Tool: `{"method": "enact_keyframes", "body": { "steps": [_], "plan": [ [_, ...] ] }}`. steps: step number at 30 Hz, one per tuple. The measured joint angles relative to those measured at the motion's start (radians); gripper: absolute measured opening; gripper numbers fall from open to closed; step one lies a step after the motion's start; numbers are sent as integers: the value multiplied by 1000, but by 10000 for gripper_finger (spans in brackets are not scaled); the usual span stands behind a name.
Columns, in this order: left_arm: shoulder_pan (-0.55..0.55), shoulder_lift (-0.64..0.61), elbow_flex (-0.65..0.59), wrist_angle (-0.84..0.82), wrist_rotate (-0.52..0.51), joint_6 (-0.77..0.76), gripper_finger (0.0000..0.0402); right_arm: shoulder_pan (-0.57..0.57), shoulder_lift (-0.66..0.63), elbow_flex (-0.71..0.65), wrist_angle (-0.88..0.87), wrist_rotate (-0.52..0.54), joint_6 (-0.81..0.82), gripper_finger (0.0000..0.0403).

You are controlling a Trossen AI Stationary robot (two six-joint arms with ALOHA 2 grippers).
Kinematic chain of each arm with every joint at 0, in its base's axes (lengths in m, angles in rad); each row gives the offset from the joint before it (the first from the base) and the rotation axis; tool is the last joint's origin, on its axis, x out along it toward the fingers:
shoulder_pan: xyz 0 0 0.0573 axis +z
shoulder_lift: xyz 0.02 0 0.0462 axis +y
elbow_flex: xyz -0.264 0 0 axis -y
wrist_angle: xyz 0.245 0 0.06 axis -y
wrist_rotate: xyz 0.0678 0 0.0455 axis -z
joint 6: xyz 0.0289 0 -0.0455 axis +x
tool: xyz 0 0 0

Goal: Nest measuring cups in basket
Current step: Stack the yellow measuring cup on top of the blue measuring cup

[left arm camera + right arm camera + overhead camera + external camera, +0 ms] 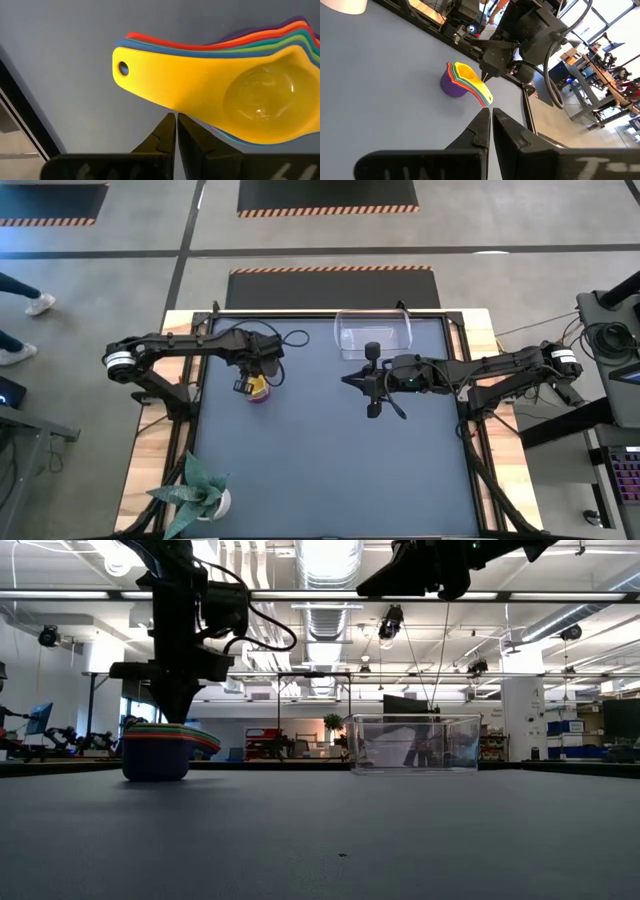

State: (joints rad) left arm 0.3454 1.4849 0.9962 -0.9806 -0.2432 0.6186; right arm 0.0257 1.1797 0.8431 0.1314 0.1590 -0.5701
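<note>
currently cups (pixel 258 391) stacked into one nest, yellow innermost on top, purple outermost, sitting on the mat (pixel 330 460) at left-centre, outside the basket (pixel 374 334). handles fanned out together, seen clearly in left wrist view (pixel 200 85) and right wrist view (pixel 465 80). left gripper (pixel 252 376) directly above the stack, fingers (pixel 167 132) pressed together with only a hairline gap, gripping nothing, tips just beside the handles; contact can't be told. low view shows stack (pixel 165 748) resting on the mat under the left arm. basket clear, at the far edge of the mat right of centre, well apart from the cups; also seen in low view (pixel 413 744). right gripper (pixel 350 380) hovering mid-mat, near the basket, fingers (pixel 482 127) clenched, nothing held. potted plant (pixel 200 490) at near-left corner of the table.
</note>
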Motion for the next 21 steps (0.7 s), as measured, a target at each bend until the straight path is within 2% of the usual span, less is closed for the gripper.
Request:
{"method": "enact_keyframes", "body": {
  "steps": [14, 21],
  "plan": [
    [0, 0, 0, 27, 0, 19, 0, 0, 0, 0, 0, 0, 0, 9],
    [0, 0, 0, -4, 0, -30, 0, 0, 0, 0, 0, 0, -1, 9]
  ]
}}
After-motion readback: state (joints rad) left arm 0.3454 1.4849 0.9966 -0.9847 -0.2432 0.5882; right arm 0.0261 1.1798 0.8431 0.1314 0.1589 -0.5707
